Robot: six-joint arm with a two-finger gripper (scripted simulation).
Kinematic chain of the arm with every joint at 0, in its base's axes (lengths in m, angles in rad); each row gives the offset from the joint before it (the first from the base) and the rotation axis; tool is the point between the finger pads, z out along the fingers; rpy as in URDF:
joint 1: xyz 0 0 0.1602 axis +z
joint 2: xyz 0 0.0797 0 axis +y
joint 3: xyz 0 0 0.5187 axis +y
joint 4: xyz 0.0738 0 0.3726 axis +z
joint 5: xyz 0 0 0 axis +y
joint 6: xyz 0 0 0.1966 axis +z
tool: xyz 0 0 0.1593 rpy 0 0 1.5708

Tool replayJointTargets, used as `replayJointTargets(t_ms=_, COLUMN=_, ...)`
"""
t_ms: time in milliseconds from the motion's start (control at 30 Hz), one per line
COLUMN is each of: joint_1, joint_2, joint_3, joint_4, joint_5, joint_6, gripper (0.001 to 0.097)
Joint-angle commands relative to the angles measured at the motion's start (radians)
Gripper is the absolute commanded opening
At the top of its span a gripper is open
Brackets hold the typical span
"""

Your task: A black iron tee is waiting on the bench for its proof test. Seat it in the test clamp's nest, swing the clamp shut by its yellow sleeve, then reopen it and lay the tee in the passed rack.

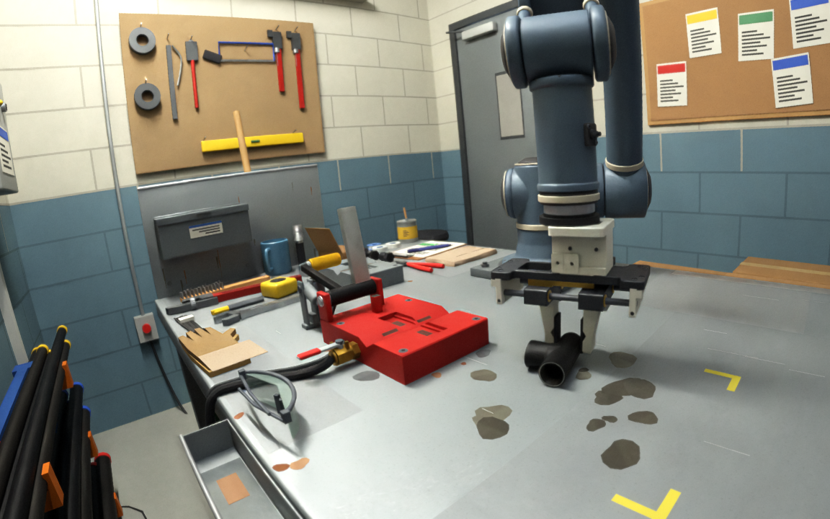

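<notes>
The black iron tee (555, 360) lies flat on the grey bench and is gripped across its far arm by my closed gripper (570, 343), which reaches straight down onto it. One open end of the tee faces the camera. To the left sits the red test clamp (405, 329) with its nest recesses on top. The clamp arm stands raised at the clamp's back, its yellow sleeve (323, 261) pointing up and left. I cannot make out the passed rack.
Behind the work are a clipboard (434, 252) and hand tools along the wall. Safety glasses (266, 394) and a hose (276, 374) lie near the front edge. Brown stains (624, 387) spot the bench right of the tee.
</notes>
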State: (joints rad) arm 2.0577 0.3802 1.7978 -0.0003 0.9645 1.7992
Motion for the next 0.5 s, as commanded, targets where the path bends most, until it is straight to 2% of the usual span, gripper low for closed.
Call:
replayJointTargets(t_ms=0, joint_1=0.0, joint_2=-0.002, joint_3=-0.003, joint_4=0.0, joint_5=0.001, joint_6=0.0, gripper=0.0038)
replayJointTargets(t_ms=467, joint_1=0.0, joint_2=-0.03, joint_3=-0.026, joint_4=0.0, joint_5=0.051, joint_6=0.0, gripper=0.0038)
